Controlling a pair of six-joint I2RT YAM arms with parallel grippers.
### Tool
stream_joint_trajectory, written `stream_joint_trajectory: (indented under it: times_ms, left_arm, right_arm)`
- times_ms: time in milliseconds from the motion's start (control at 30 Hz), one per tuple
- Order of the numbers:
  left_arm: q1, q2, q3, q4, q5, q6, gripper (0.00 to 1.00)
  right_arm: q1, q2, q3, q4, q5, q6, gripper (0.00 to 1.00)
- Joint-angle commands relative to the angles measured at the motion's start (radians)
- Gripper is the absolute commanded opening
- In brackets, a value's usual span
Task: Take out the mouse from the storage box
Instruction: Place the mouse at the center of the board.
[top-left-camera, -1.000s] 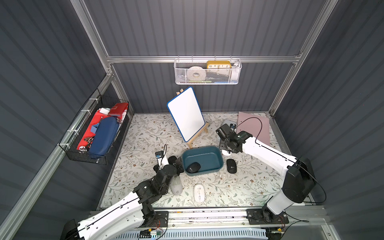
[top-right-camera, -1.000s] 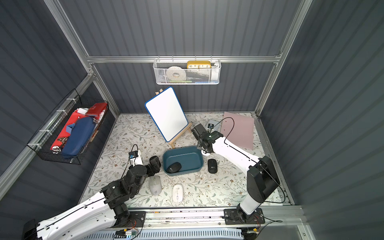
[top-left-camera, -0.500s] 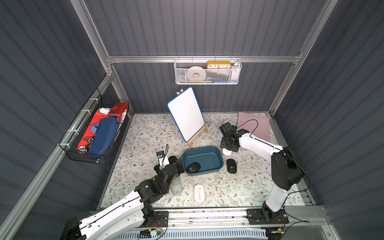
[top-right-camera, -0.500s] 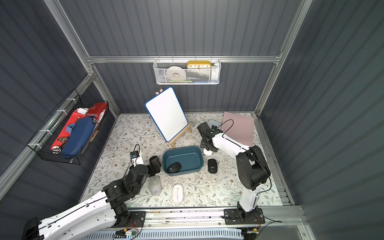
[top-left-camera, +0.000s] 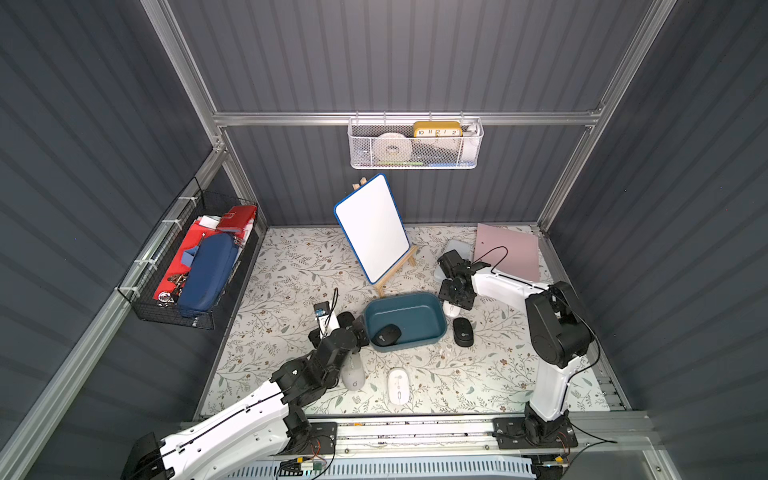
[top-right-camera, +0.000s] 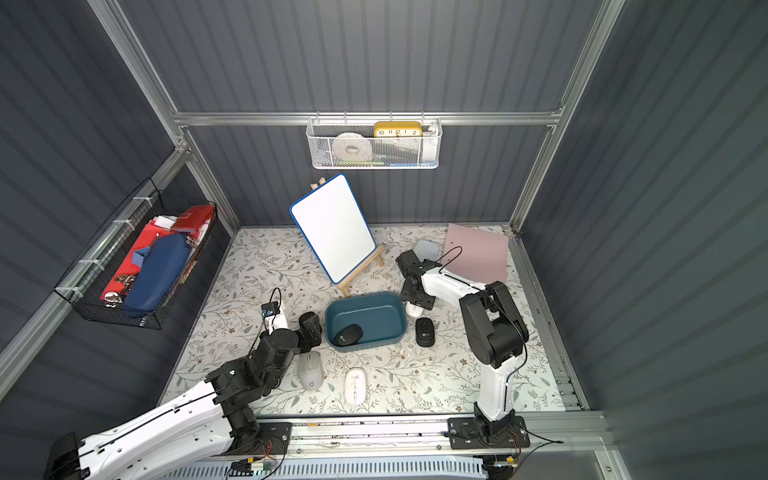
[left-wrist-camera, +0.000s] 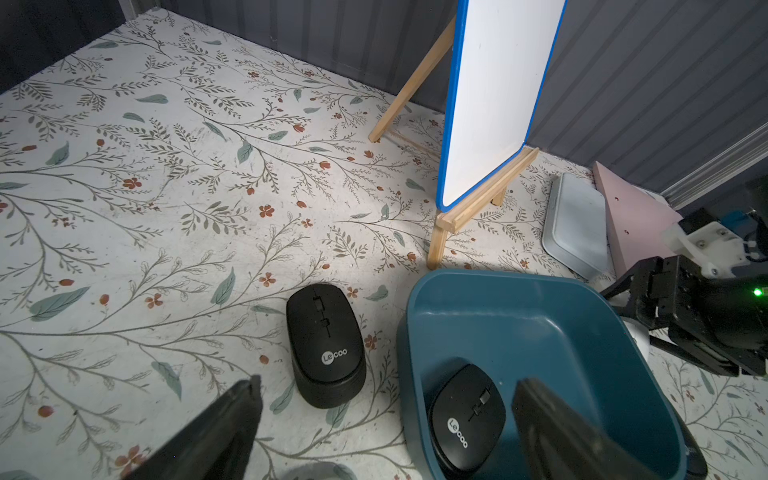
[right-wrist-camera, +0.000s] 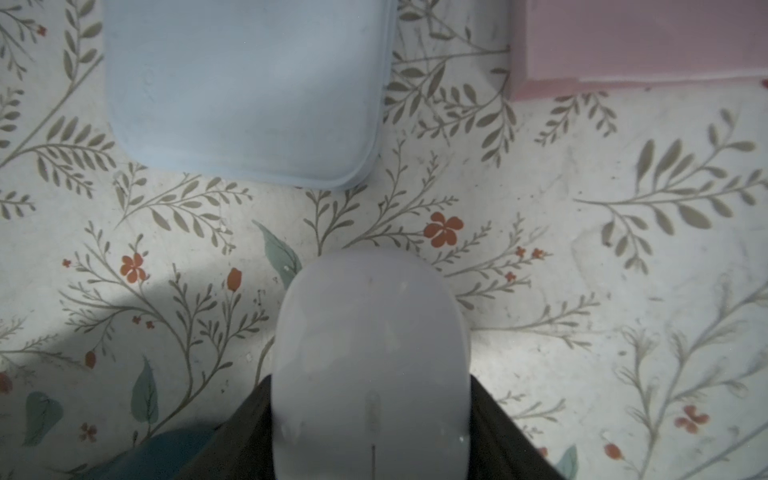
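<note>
The teal storage box sits mid-table with one black mouse in its near left corner. My right gripper is shut on a white mouse, held low just outside the box's far right corner. My left gripper hangs open by the box's left wall, one finger over the box and one over the table. A second black mouse lies outside the box, to the right of it.
Around the box lie a black mouse, a grey mouse and a white mouse. A whiteboard on an easel stands behind. A pale blue lid and a pink board lie at the back right.
The right arm has folded in, and its gripper has come down and forward beside the box with the white mouse. The left arm has barely moved.
</note>
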Motion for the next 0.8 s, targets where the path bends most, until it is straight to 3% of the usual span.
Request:
stream_joint_trajectory:
  times_ms: [0, 200, 400, 567, 667, 767]
  left_arm:
    - [0.007, 0.009, 0.014, 0.005, -0.008, 0.014, 0.99]
    - [0.007, 0.014, 0.016, 0.007, -0.006, 0.015, 0.99]
    - [0.005, 0.032, 0.019, 0.016, 0.006, 0.026, 0.99]
    - [0.006, 0.073, 0.038, 0.048, 0.061, 0.077, 0.99]
    - [0.006, 0.139, 0.117, 0.074, 0.187, 0.140, 1.00]
    - [0.008, 0.284, 0.291, -0.034, 0.235, 0.137, 1.00]
  right_arm:
    - [-0.008, 0.024, -0.006, 0.017, -0.007, 0.011, 0.56]
    - [-0.008, 0.039, -0.007, 0.024, -0.020, 0.020, 0.58]
    - [-0.008, 0.012, -0.006, 0.019, -0.012, 0.009, 0.74]
    - [-0.008, -0.057, -0.017, -0.020, 0.026, -0.008, 0.81]
    - [-0.008, -0.137, -0.057, -0.025, 0.041, -0.021, 0.82]
    - [-0.008, -0.223, -0.112, -0.015, 0.023, -0.044, 0.83]
